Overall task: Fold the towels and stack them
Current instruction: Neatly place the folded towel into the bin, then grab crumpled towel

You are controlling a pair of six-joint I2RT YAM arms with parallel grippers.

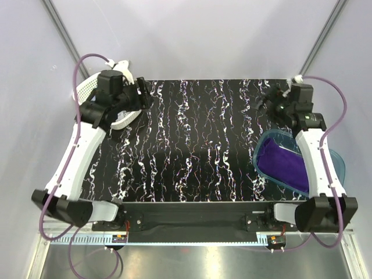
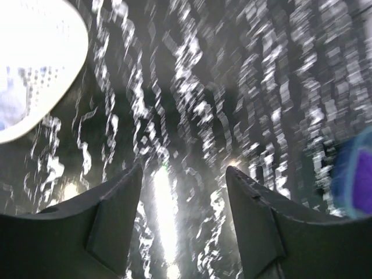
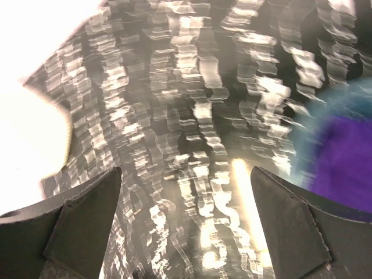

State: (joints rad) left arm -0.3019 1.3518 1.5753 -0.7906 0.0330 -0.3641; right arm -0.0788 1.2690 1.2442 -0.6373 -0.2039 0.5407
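Black table (image 1: 192,145) with white marbled streaks, deep purple towel (image 1: 283,164), translucent blue tub (image 1: 340,167), white lattice basket (image 1: 87,89), white arms (image 1: 78,152) with black joints, purple cables (image 1: 76,87)

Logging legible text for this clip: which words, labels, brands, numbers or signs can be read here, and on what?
No text can be read.
Scale strip along the near edge: tick marks only, any figures too small to read.
Coloured marks below the arm bases: too small to tell.
Purple towel, tub, basket: no print visible.
Both wrist views: blurred, nothing legible.
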